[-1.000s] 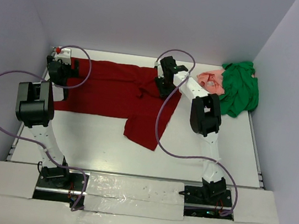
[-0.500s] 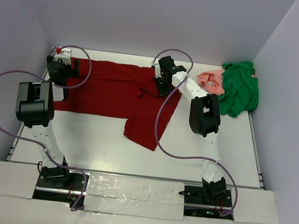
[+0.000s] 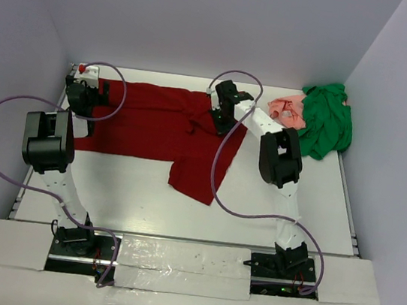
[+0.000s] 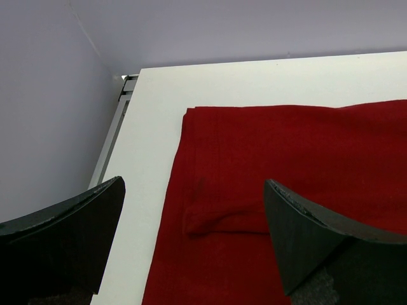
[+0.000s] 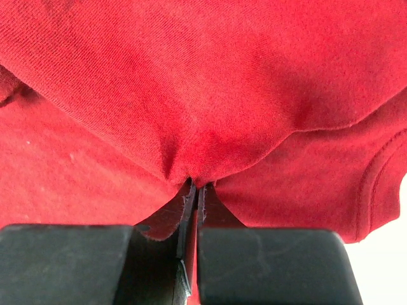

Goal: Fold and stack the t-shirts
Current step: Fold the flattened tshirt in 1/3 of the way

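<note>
A large maroon t-shirt (image 3: pixel 154 123) lies spread across the back of the table, one part hanging toward the front at the middle. My right gripper (image 3: pixel 211 123) is shut on a pinch of its cloth (image 5: pixel 197 152) near the shirt's right end, by the collar. At the shirt's left end my left gripper (image 3: pixel 98 96) stands wide open above the cloth edge (image 4: pixel 191 210), holding nothing. A green t-shirt (image 3: pixel 328 121) lies crumpled in the back right corner, with a salmon-pink t-shirt (image 3: pixel 289 110) bunched against its left side.
Walls close the table on the left, back and right. A metal rail (image 4: pixel 114 127) runs along the table's left edge. Purple cables (image 3: pixel 219 177) loop from both arms over the table.
My right gripper has shut on the maroon cloth. The left gripper has stayed open in place.
</note>
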